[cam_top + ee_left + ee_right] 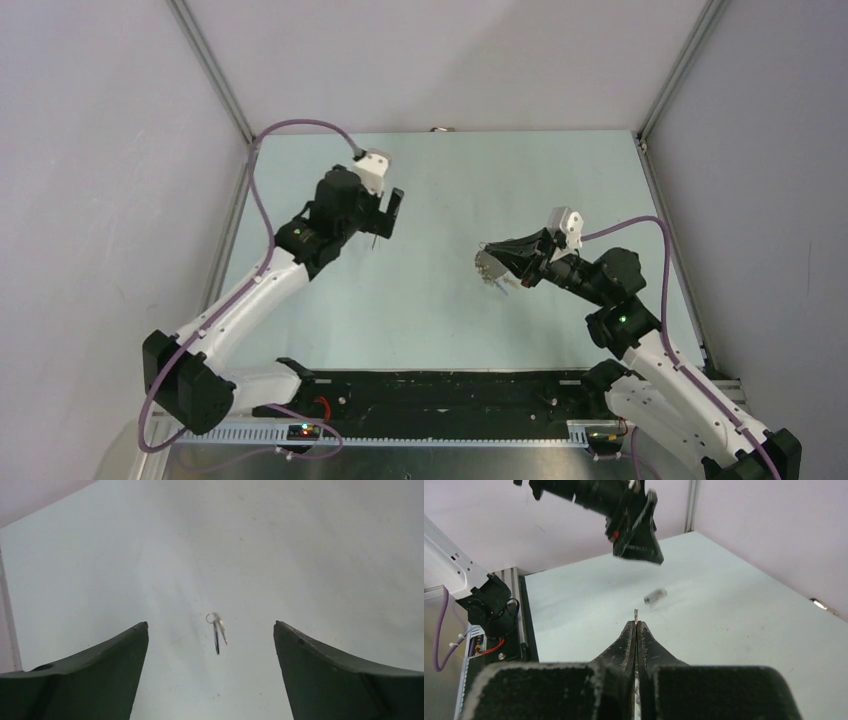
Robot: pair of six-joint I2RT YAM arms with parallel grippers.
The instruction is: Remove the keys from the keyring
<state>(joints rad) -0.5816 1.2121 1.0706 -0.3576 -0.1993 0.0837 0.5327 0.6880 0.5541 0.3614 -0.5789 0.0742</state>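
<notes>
Left jaws wide, key (216, 630) centred beyond (perhaps airborne); right jaws tight on keyring (488, 268).

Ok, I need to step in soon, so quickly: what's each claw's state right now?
Left claw: open, holding nothing; a loose key shows below, between its fingers.
Right claw: closed, gripping the keyring.
</notes>
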